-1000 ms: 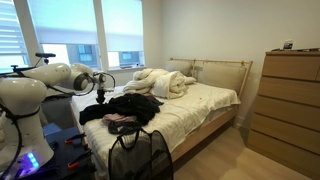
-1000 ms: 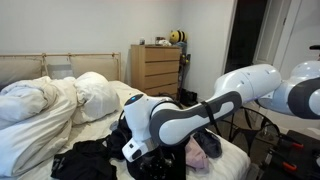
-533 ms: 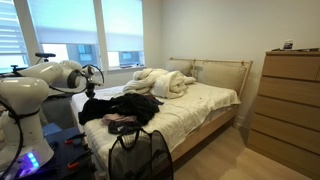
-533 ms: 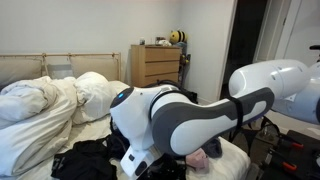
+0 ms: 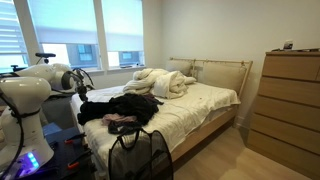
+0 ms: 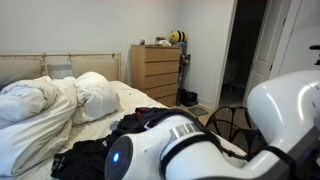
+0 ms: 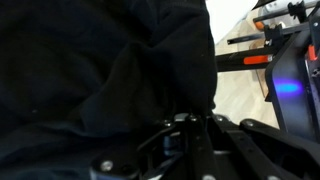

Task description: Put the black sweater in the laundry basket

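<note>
Bedroom, cluttered bed [image 5: 205,100]. My gripper [image 7: 193,121] was pinched shut on the sweater [image 7: 100,70]. Trailing cloth could snag on clothes [image 5: 122,122], slip free, or miss the basket [image 5: 140,155].

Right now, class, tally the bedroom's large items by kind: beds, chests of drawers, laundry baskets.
Wooden-framed bed with white bedding: 1
Light wooden chest of drawers: 1
Black see-through mesh laundry basket: 1
Total: 3
</note>
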